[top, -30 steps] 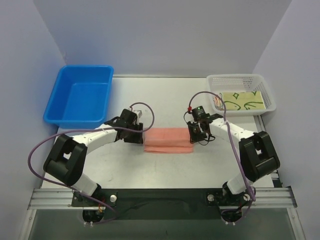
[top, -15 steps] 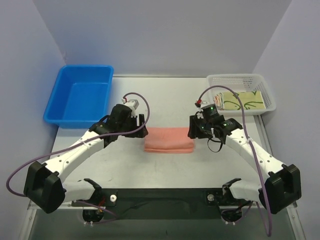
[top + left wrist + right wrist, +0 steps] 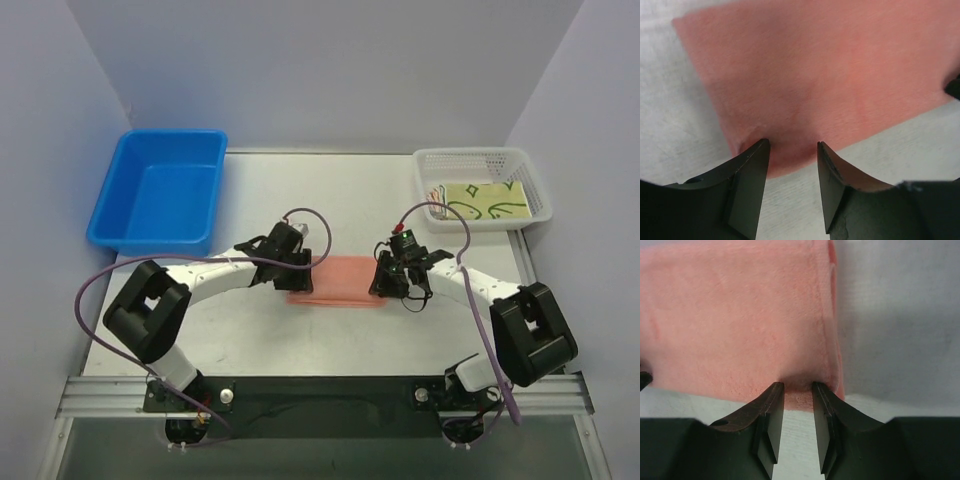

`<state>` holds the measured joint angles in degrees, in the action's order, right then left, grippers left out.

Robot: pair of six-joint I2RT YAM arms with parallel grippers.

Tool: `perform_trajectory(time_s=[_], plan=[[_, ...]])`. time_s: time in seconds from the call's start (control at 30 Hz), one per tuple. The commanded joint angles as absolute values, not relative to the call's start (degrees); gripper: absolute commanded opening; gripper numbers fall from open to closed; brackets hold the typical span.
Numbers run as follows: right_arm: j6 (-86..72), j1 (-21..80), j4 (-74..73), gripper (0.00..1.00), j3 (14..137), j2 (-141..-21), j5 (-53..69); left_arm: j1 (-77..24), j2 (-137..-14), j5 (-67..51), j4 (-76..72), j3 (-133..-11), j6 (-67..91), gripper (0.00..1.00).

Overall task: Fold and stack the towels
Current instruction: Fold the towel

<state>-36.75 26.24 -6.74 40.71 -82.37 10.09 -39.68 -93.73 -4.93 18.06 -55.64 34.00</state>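
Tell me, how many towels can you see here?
3: a pink towel on the table, a pale green towel in the basket, an orange-patterned edge beside it. Others may hide underneath.

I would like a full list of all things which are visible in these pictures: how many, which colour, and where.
salmon-pink towel: 1, salmon-pink, folded on the table centre
pale green towel: 1, dark-green outlines, inside the white basket
orange-white cloth: 1, mostly hidden, basket's left end
white basket: 1, white, far right
blue bin: 1, blue, far left
table: 1, pale grey
cables: 2, purple, one per arm
arms: 2, white and black
left pincer: black, towel's left edge, jaws apart
right pincer: black, towel's right edge, narrow gap, grip unclear
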Motion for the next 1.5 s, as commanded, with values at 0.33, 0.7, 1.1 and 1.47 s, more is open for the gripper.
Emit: perform_trajectory(time_s=[0.33, 0.7, 1.1, 1.47], plan=[[-43.4, 21.8, -2.9, 0.27, 28.7, -78.6, 19.3, -37.3, -87.8, -4.7, 9.7, -35.8, 43.9, 0.48], [-44.6, 23.7, 1.3, 0.43, 30.2, -64.1, 21.6, -38.8, -74.3, -2.5, 15.9, -39.5, 43.6, 0.64], [-56.1, 28.4, 25.2, 0.37, 23.6, -74.5, 24.3, -39.0, -80.9, -4.5, 12.0, -40.7, 46.3, 0.42], [-56.7, 27.2, 25.0, 0.38, 18.6, -78.0, 22.3, -29.3, -80.6, -7.8, 6.8, -28.0, 48.3, 0.23]])
